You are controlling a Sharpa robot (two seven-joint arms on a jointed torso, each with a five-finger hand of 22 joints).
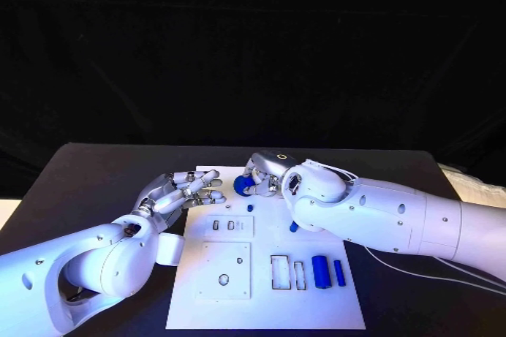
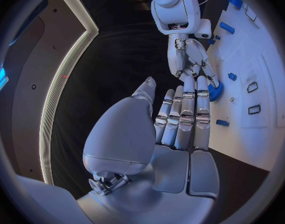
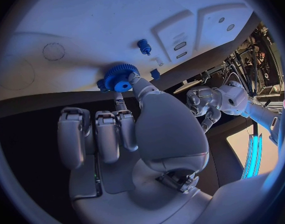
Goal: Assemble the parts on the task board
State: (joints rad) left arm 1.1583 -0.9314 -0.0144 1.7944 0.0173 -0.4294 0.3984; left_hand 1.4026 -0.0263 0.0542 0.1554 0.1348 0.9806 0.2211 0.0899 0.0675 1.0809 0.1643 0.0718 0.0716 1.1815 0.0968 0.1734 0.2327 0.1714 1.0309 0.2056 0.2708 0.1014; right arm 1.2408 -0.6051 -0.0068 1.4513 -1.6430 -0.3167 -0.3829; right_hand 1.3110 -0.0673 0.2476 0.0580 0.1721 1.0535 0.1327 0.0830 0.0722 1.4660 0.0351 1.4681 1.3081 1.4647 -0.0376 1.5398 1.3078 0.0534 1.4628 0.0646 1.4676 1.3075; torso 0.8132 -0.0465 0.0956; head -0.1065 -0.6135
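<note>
The white task board (image 1: 264,308) lies mid-table. My right hand (image 1: 266,175) pinches a blue gear (image 1: 245,185) between thumb and a finger at the board's far edge; the right wrist view shows the gear (image 3: 122,77) at the thumb tip. A small blue peg (image 1: 250,207) stands on the board just in front of it. My left hand (image 1: 185,191) hovers at the board's far left corner, fingers stretched out, holding nothing; in its wrist view the fingers (image 2: 183,119) point toward the gear (image 2: 215,90). A blue cylinder (image 1: 320,271) and a blue bar (image 1: 338,273) lie near the board's right side.
Another small blue piece (image 1: 293,226) shows under my right forearm. Rectangular slots (image 1: 281,271) and raised plates with holes (image 1: 224,270) mark the board. The black table (image 1: 95,176) stretches out to the left of the board.
</note>
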